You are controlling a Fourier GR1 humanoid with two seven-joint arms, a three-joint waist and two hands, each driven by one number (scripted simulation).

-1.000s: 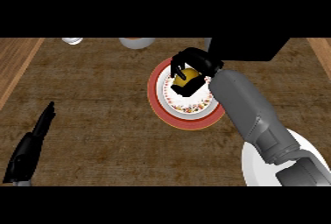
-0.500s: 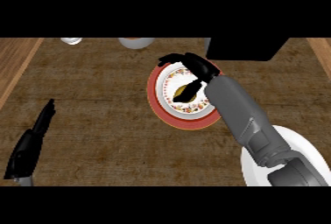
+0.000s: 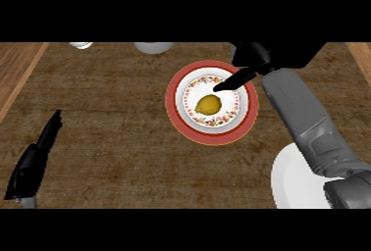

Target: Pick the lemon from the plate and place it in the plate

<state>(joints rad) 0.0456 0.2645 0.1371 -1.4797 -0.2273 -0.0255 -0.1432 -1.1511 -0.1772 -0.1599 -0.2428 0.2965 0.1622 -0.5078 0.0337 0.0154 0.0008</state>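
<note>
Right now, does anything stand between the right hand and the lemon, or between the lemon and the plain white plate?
Nothing visible does. The yellow lemon lies uncovered on the red-rimmed flowered plate, the right hand just above it. The counter towards the plain white plate holds nothing, though the right forearm runs over that path.

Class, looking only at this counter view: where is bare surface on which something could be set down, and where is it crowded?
Free: wood between the left hand and the red-rimmed plate, and the white plate. Crowded: around the lemon, right hand and the dishes at the top edge.
</note>
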